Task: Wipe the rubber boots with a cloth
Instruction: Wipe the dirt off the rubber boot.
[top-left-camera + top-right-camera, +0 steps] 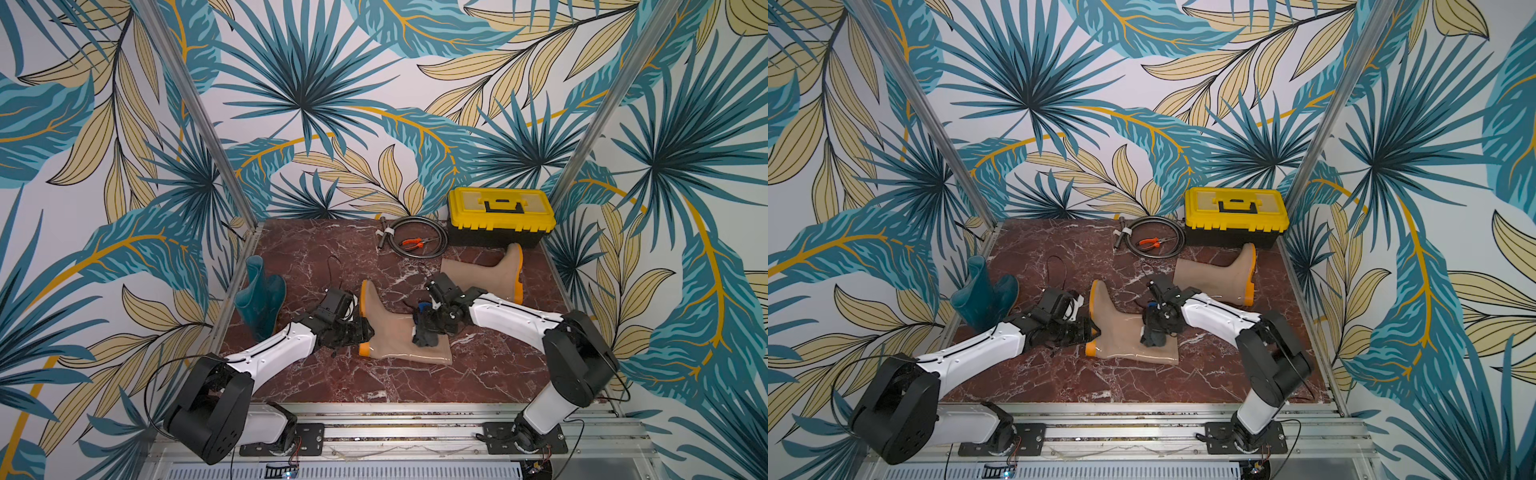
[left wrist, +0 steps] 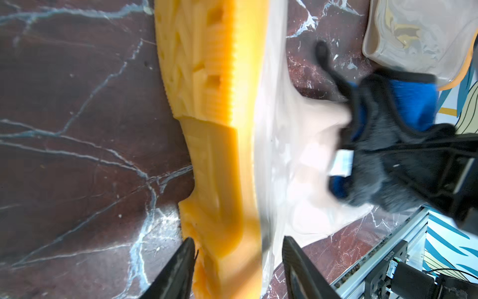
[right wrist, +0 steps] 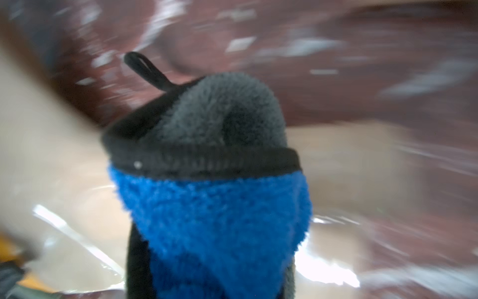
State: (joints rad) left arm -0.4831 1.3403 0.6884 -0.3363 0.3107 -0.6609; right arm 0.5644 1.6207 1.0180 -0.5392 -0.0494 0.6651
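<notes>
The right pincer (image 1: 435,323) pinches the cloth (image 1: 424,336) against the beige boot (image 1: 392,332) for wiping, while the left pincer (image 2: 238,239), parted, seemingly straddles its orange sole (image 2: 217,160) loosely.

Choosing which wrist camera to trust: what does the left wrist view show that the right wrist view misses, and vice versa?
Left wrist only: the open left gripper straddling the orange sole of the near beige boot, plus the far beige boot. Right wrist only: nothing new, just the cloth closer, amid blur. Shared: cloth, near beige boot, marble table.
</notes>
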